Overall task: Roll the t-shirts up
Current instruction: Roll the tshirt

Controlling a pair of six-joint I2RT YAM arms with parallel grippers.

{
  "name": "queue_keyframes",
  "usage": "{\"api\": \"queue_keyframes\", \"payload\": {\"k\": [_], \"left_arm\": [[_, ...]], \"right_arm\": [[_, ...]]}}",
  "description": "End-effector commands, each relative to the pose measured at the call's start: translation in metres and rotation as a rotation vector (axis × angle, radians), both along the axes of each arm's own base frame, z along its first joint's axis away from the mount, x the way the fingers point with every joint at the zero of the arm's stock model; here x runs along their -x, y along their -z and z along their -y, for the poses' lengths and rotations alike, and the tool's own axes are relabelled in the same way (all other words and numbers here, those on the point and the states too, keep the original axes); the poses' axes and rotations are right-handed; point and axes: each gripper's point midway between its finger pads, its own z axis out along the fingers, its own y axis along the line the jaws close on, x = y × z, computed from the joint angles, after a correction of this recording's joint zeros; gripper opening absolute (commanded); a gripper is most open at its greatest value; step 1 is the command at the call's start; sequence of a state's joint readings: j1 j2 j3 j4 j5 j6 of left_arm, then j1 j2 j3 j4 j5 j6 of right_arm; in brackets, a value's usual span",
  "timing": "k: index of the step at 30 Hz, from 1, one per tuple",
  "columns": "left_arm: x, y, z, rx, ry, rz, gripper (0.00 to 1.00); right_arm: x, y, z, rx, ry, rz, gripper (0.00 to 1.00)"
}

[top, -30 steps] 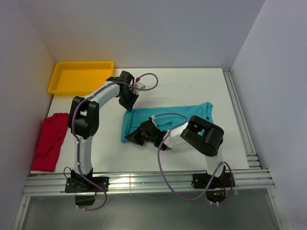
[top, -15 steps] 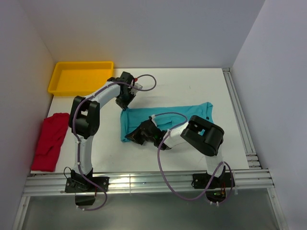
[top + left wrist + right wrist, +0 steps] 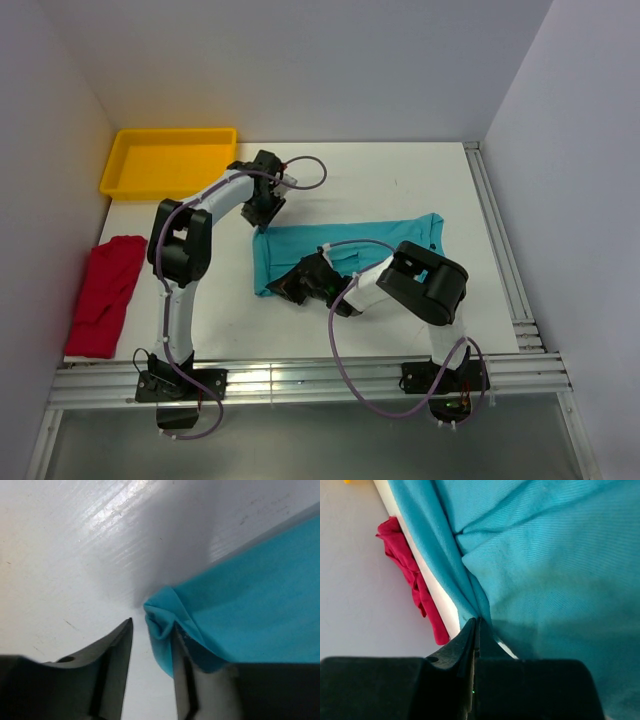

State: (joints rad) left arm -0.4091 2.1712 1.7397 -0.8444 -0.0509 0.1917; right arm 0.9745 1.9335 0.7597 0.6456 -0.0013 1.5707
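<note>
The teal t-shirt (image 3: 370,240) lies folded into a flat band across the middle of the table. My left gripper (image 3: 262,218) stands open at its far-left corner. In the left wrist view that bunched corner (image 3: 162,617) sits between the fingers (image 3: 152,627) and lies beneath the right finger. My right gripper (image 3: 280,288) is shut on the shirt's near-left edge, and a fold of teal cloth (image 3: 545,555) runs into its closed tips (image 3: 476,621). The red t-shirt (image 3: 105,295) lies crumpled at the table's left edge, and the right wrist view also shows this red t-shirt (image 3: 412,575).
A yellow tray (image 3: 170,133) stands at the back left corner. White walls close in the left, back and right sides. An aluminium rail (image 3: 300,385) runs along the near edge by the arm bases, with purple cables looping above it.
The teal shirt's far-left corner has shifted slightly left with my left gripper. The left jaws closed briefly and now stand apart again. The right gripper stayed almost still, still shut.
</note>
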Motion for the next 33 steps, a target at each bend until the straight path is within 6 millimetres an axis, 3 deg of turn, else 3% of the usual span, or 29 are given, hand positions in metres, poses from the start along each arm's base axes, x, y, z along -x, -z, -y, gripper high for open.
{"api": "queue_keyframes", "payload": {"k": [1, 2, 5, 10, 11, 14, 15, 21, 26, 33], "left_arm": [[-0.023, -0.022, 0.014, 0.058, -0.017, 0.094, 0.43], [-0.025, -0.027, 0.017, 0.078, -0.011, 0.104, 0.52], [-0.031, -0.042, 0.023, 0.118, -0.015, 0.138, 0.60], [-0.028, -0.063, 0.034, 0.247, -0.021, 0.123, 0.66], [-0.022, -0.067, 0.043, 0.320, -0.002, 0.084, 0.66], [-0.011, -0.073, 0.040, 0.470, -0.010, 0.002, 0.67], [-0.011, -0.070, 0.028, 0.488, -0.025, -0.013, 0.67], [0.005, -0.067, 0.001, 0.610, -0.042, -0.092, 0.68], [0.026, -0.062, 0.008, 0.692, -0.002, -0.180, 0.68], [0.033, -0.042, 0.011, 0.721, -0.026, -0.254, 0.69]], "right_arm": [[0.002, -0.001, 0.003, -0.019, 0.011, -0.010, 0.00], [0.002, 0.000, 0.003, -0.019, 0.011, -0.012, 0.00], [0.002, 0.002, 0.003, -0.021, 0.015, -0.018, 0.00], [0.004, 0.003, 0.004, -0.026, 0.018, -0.025, 0.00], [0.003, 0.004, 0.004, -0.027, 0.021, -0.029, 0.00], [0.003, 0.006, 0.004, -0.027, 0.025, -0.035, 0.00], [0.003, 0.006, 0.005, -0.028, 0.027, -0.035, 0.00], [0.003, 0.009, 0.004, -0.027, 0.025, -0.042, 0.00], [0.003, 0.010, 0.003, -0.027, 0.024, -0.045, 0.00], [0.003, 0.009, 0.001, -0.028, 0.018, -0.044, 0.00]]}}
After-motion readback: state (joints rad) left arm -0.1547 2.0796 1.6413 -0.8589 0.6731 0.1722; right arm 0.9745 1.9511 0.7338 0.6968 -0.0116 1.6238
